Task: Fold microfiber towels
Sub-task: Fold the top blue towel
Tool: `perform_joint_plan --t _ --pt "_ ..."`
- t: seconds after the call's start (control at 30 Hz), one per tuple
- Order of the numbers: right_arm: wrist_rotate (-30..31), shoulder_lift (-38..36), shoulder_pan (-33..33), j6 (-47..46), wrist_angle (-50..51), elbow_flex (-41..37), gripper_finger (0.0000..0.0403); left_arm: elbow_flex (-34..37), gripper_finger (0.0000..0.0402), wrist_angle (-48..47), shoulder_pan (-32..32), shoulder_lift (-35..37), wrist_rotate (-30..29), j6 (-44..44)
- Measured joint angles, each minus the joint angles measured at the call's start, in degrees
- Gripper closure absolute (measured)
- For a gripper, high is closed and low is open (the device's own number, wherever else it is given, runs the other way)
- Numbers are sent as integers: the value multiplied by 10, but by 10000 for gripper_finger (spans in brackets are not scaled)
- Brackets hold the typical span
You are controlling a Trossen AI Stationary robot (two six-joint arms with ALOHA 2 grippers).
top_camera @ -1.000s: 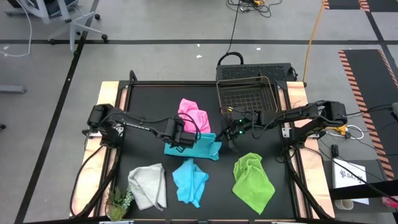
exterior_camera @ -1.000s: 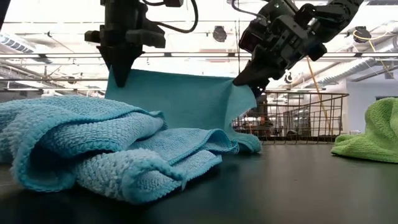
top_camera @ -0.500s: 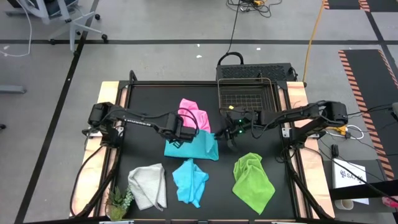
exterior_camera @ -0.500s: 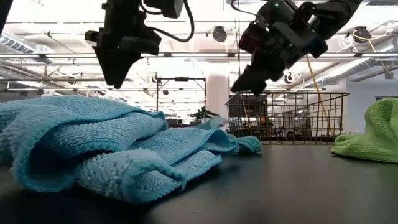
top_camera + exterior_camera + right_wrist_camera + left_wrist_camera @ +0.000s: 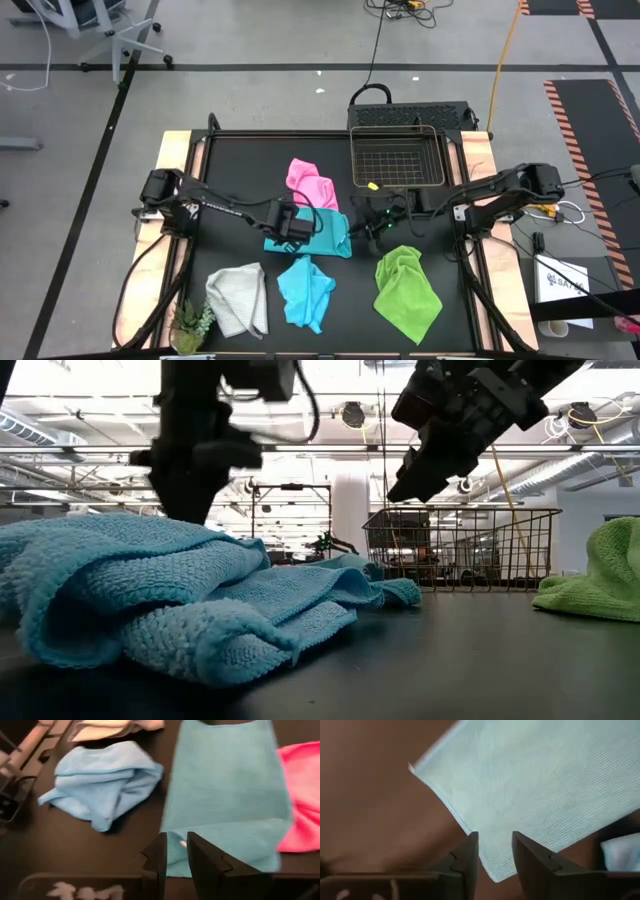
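A teal-blue microfiber towel (image 5: 325, 236) lies flat in the middle of the black table, with a folded-over strip along its right edge (image 5: 225, 845). My left gripper (image 5: 290, 228) points down, open, over the towel's left edge (image 5: 470, 827). My right gripper (image 5: 405, 488) hangs open above the towel's right edge, clear of it. A crumpled light blue towel (image 5: 305, 290), a white-grey towel (image 5: 238, 298) and a lime green towel (image 5: 405, 285) lie along the near side. A pink towel (image 5: 312, 185) lies beyond the teal one. My left gripper's open fingers (image 5: 470, 857) stand over the teal towel close to its left edge, pointing down. The light blue towel (image 5: 130, 590) hides their tips in the low view, so I cannot tell whether they touch the cloth.
A wire basket (image 5: 397, 158) stands at the far right of the table. A small green plant (image 5: 190, 325) sits at the near left corner. Bare black table shows between the light blue and lime green towels.
Both grippers have let go of the teal towel's edge, which they held up between them. That edge has dropped, and the towel now lies flat. My left gripper has gone down toward the towel. My right gripper has drawn a little toward the near edge.
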State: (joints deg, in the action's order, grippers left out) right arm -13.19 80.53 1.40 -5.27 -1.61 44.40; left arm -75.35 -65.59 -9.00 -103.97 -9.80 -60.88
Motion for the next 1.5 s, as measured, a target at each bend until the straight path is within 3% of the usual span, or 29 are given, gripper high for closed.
perform_joint_plan --t 0.3,0.5,0.73,0.83,0.97,1.23,1.5 --pt "26 19 20 -33 -5 0 352 97 305 133 -21 0 44 -50" --pt "27 19 23 -56 -24 11 398 112 305 136 -24 0 44 -71" --pt "56 34 43 16 122 161 402 112 305 136 -24 0 35 -67" --pt "69 73 48 56 184 220 403 112 305 134 -24 0 25 -67" --pt "71 135 48 64 205 244 403 112 305 132 -24 0 19 -65" --pt "71 221 42 61 189 244 403 112 305 130 -24 0 2 -63" --pt "72 245 42 25 114 244 403 112 305 133 -24 0 -13 -68"
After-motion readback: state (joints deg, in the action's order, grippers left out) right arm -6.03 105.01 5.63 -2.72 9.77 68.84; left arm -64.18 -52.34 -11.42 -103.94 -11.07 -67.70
